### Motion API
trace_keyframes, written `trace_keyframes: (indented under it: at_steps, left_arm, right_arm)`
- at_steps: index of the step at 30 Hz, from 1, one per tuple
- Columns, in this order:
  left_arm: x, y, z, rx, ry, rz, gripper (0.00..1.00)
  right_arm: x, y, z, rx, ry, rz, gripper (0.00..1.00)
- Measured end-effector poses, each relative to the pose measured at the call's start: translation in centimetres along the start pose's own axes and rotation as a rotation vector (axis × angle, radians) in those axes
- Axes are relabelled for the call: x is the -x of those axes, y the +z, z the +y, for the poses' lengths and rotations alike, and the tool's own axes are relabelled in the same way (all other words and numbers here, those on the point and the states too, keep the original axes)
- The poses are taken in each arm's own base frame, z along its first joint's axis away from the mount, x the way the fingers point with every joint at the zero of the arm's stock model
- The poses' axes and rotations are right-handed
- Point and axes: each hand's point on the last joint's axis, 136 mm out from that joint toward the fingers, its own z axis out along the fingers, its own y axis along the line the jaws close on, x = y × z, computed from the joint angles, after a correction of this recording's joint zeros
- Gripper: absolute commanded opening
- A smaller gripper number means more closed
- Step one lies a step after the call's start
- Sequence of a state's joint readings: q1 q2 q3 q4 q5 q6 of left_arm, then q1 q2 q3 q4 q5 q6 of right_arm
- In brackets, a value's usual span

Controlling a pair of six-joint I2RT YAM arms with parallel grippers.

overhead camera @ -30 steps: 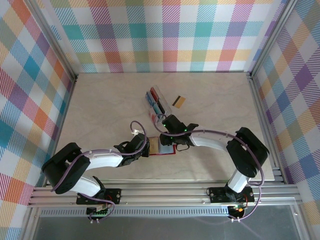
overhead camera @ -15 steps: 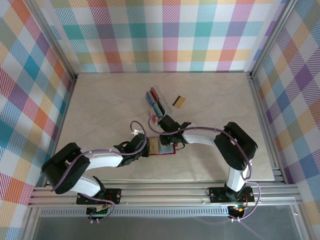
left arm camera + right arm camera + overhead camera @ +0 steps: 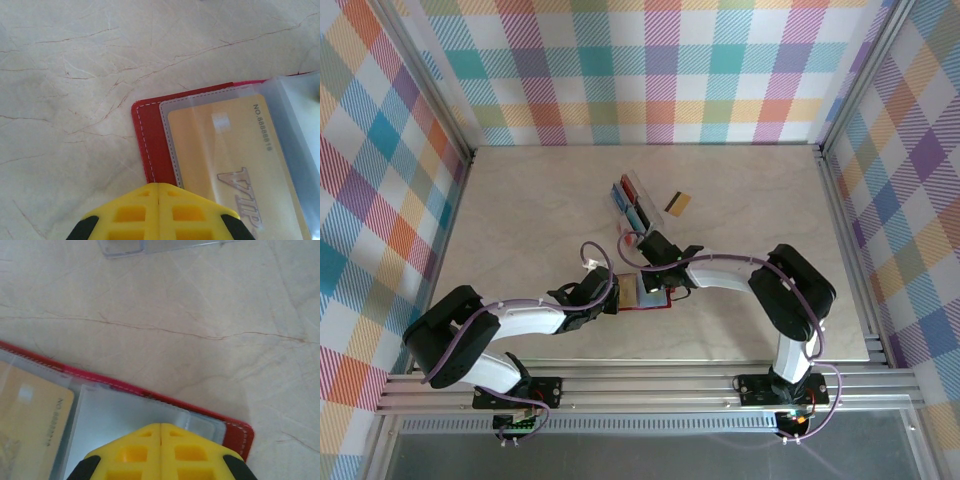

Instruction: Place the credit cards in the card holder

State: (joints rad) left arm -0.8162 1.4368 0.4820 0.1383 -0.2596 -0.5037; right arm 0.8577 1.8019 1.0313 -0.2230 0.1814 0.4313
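1. Over the last second my right arm has folded inward, its elbow swinging left. My right pincer now sits low over the right half of the holder, fingers pressed together.
2. My left pincer, also pressed together, has not moved. It sits at the holder's left edge.
3. The holder lies open on the counter, unmoved, with a gold card already in its left clear pocket.
4. I judge that only my left pincer is steadying the holder, while the right one is still moving. Other cards wait in the rack, and a striped card lies just beside it.
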Motion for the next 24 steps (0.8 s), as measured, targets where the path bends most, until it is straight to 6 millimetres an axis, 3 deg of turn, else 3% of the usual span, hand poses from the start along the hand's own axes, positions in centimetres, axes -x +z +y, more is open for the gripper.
trace_keyframes:
  at_steps: [10, 20, 24]
  left_arm:
    - [0.0, 0.0, 0.0, 0.0, 0.0, 0.0, 0.0]
    - [0.0, 0.0, 0.0, -0.001, 0.0, 0.0, 0.0]
    - [0.0, 0.0, 0.0, 0.0, 0.0, 0.0, 0.0]
  right_arm:
    - [-0.9, -0.6, 3.7, 0.222, -0.005, 0.046, 0.0]
    - [-2.1, -1.6, 6.7, 0.362, -0.026, 0.075, 0.37]
    - [-3.4, -1.8, 7.8, 0.401, -0.022, 0.096, 0.48]
